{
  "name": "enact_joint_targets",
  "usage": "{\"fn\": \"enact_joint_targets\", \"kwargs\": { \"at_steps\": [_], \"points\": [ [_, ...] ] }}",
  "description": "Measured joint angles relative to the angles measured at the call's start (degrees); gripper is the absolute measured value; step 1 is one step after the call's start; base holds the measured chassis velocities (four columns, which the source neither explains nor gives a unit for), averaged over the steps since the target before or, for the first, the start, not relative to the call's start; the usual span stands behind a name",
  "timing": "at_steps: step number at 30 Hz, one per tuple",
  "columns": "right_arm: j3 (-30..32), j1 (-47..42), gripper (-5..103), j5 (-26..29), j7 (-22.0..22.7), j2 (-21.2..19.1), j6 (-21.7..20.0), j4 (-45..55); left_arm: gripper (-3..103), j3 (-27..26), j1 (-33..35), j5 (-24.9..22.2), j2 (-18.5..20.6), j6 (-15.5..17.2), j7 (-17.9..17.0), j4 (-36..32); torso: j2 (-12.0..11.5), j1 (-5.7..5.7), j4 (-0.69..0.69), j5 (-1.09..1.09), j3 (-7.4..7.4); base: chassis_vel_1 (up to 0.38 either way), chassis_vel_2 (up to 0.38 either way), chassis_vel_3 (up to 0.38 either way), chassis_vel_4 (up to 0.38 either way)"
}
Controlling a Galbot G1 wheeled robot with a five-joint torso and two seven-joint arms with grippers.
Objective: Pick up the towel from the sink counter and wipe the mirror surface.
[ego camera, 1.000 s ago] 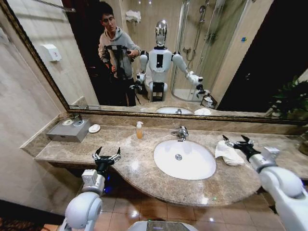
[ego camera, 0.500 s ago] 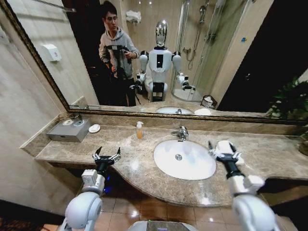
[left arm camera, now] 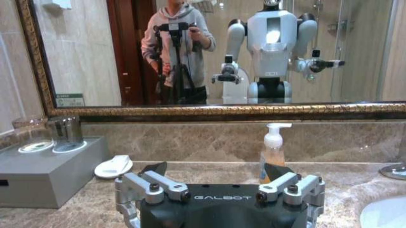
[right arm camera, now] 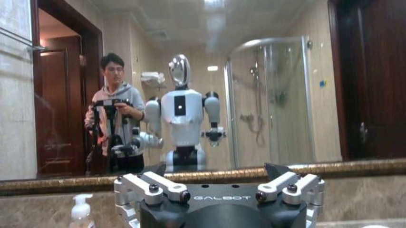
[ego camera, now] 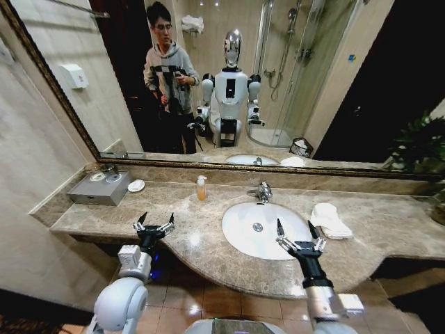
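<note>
- While the head view looks down on the sink counter [ego camera: 208,229], the right gripper [ego camera: 300,235] hangs over the front rim of the white basin [ego camera: 261,226] with its two fingers spread wide, holding and touching nothing.
- The towel [ego camera: 329,220] lies folded on the counter just beside the basin's right edge, apart from the right gripper.
- The left gripper [ego camera: 154,224] hovers over the counter's front edge toward its left end, fingers wide apart and empty.
- Along the counter's back edge stand a soap bottle [ego camera: 201,188] and a chrome faucet [ego camera: 263,191]; a small round white dish [ego camera: 136,186] and a grey box [ego camera: 100,188] sit near the back left corner.
- The mirror [ego camera: 229,76] fills the wall above the counter, framed in dark bronze.

- Seen from the left wrist view, the left gripper [left arm camera: 217,173] has its fingers well apart with nothing between them. Beyond it are the soap bottle [left arm camera: 273,151], the white dish [left arm camera: 113,166], the grey box [left arm camera: 44,175] carrying two glasses [left arm camera: 47,134], and the mirror [left arm camera: 216,52].

- Seen from the right wrist view, the right gripper [right arm camera: 217,171] is likewise spread wide and empty, facing the mirror [right arm camera: 190,85]; the pump of the soap bottle [right arm camera: 79,208] shows at one lower corner.
</note>
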Motion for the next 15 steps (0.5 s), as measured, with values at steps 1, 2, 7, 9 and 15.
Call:
{"fn": "enact_joint_targets", "kwargs": {
  "at_steps": [1, 2, 7, 9, 15],
  "points": [
    [-0.39, 0.03, 100, -0.99, -0.01, 0.44, 0.40, -0.04, 100, 0.00, -0.01, 0.00, 0.00, 0.00, 0.00, 0.00, 0.00, 0.00, 0.00, 0.00, 0.00, 0.000, 0.000, 0.000, 0.000],
    [-0.55, 0.04, 100, -1.80, -0.01, 0.80, 0.74, -0.07, 100, 0.00, 0.00, 0.00, 0.00, 0.00, 0.00, 0.00, 0.00, 0.00, 0.00, 0.00, 0.00, 0.000, 0.000, 0.000, 0.000],
    [-0.89, 0.09, 100, -3.56, -0.05, 1.92, 1.50, -0.15, 100, 0.00, 0.00, 0.00, 0.00, 0.00, 0.00, 0.00, 0.00, 0.00, 0.00, 0.00, 0.00, 0.000, 0.000, 0.000, 0.000],
    [-1.77, 0.09, 100, -4.56, -0.04, 2.82, 1.54, 0.12, 100, 0.00, 0.00, 0.00, 0.00, 0.00, 0.00, 0.00, 0.00, 0.01, 0.00, 0.00, 0.00, 0.000, 0.000, 0.000, 0.000],
    [-2.53, 1.05, 100, -5.91, -2.35, 3.20, 2.32, 0.65, 100, 0.00, 0.00, 0.00, 0.00, 0.00, 0.00, 0.00, 0.00, 0.00, 0.00, 0.00, 0.00, 0.000, 0.000, 0.000, 0.000]
  ]
}}
